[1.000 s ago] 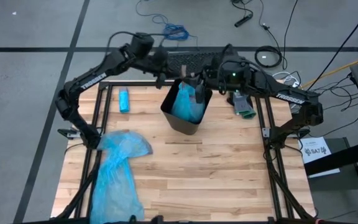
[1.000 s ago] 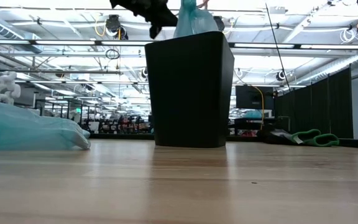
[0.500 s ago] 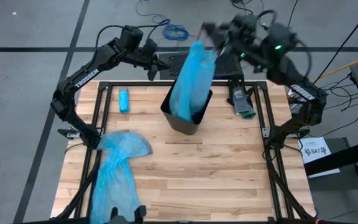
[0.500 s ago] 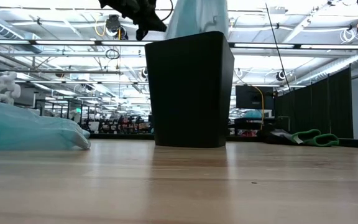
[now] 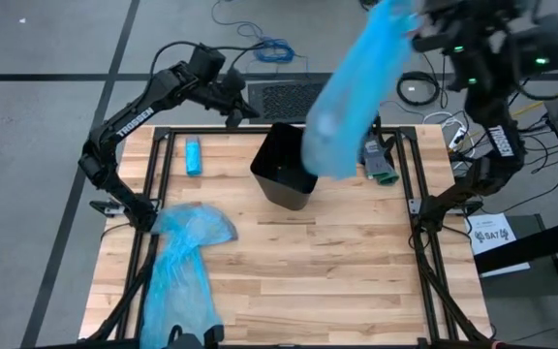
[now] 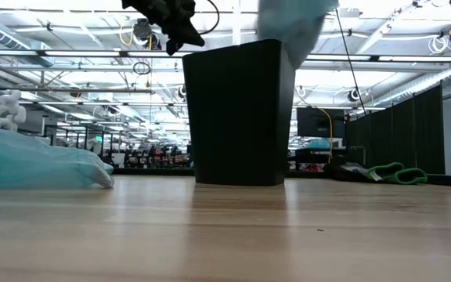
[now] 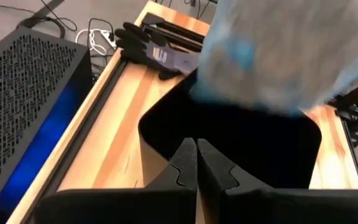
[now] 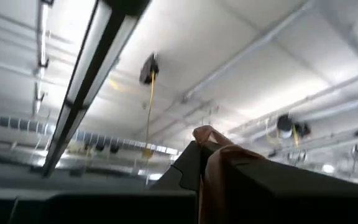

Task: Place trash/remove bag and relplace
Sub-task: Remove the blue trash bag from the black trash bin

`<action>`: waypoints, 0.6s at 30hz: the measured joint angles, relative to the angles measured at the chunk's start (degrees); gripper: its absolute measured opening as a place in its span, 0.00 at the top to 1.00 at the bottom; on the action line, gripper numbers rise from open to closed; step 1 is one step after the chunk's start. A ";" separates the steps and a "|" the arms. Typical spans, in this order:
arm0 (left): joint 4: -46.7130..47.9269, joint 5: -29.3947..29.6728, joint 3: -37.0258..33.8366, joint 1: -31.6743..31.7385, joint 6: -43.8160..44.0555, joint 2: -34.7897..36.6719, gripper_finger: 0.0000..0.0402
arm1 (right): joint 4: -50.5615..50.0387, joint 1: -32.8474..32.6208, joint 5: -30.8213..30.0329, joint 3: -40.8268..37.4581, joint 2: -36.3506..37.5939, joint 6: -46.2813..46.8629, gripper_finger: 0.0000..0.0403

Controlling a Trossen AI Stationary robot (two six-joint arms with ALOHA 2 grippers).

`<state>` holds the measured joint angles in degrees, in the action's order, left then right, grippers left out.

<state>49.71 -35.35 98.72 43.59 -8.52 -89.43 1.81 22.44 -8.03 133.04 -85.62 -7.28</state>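
Note:
A black bin [image 5: 281, 179] stands at the table's far middle. My right gripper [image 5: 412, 21] is high above the far right corner. It is shut on a long light-blue bag [image 5: 355, 82], which trails down toward the bin's right rim. In the low view the bag [image 6: 292, 27] hangs over the bin's [image 6: 237, 117] top right corner. My left gripper [image 5: 243, 109] is shut and hovers just off the bin's far left rim [image 7: 148, 124]. The trash is hidden. My right gripper holds the bag by its top end [image 5: 392, 14], with its fingers slanting upward. A tan bit [image 8: 211, 138] shows pinched at the fingertips in the right wrist view. The bag hangs long below the hold, with its bulging lower end [image 5: 325, 145] off the table.
A second light-blue bag [image 5: 184, 267] lies crumpled on the table's near left, partly over the edge. A small blue oblong [image 5: 194, 157] lies at the far left. Dark gloves [image 5: 379, 167] lie by the right rail, right of the bin.
My right gripper has risen fast toward the far right and tipped upward. It has drawn the blue bag up out of the bin, and the bag now swings to the bin's right. My left gripper has drawn back a little from the bin, toward the far left.

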 joint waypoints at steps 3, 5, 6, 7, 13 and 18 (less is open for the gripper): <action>1.41 0.00 0.02 0.00 -1.30 0.00 1.00 | 0.98 -0.02 -0.69 2.11 0.20 -2.56 1.00; 2.24 0.00 0.02 0.00 -1.66 0.00 1.00 | -1.17 -0.02 -3.85 1.76 1.17 -3.03 1.00; 2.79 0.00 0.02 0.00 -2.29 0.00 1.00 | -3.76 -0.01 -5.68 1.75 1.43 -3.08 1.00; 3.12 0.00 0.02 0.02 -2.74 0.00 1.00 | -7.00 -0.01 -7.98 1.75 1.83 -3.02 1.00; 4.40 0.00 0.02 0.00 -4.01 0.00 1.00 | -30.63 -0.02 -22.67 1.54 1.49 2.90 1.00; 4.56 0.00 0.02 0.00 -4.32 0.00 1.00 | -52.15 -0.04 -29.38 1.63 0.25 16.04 1.00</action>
<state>54.26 -35.35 98.74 43.60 -12.84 -89.43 -50.34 22.39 -37.41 134.67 -85.38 8.76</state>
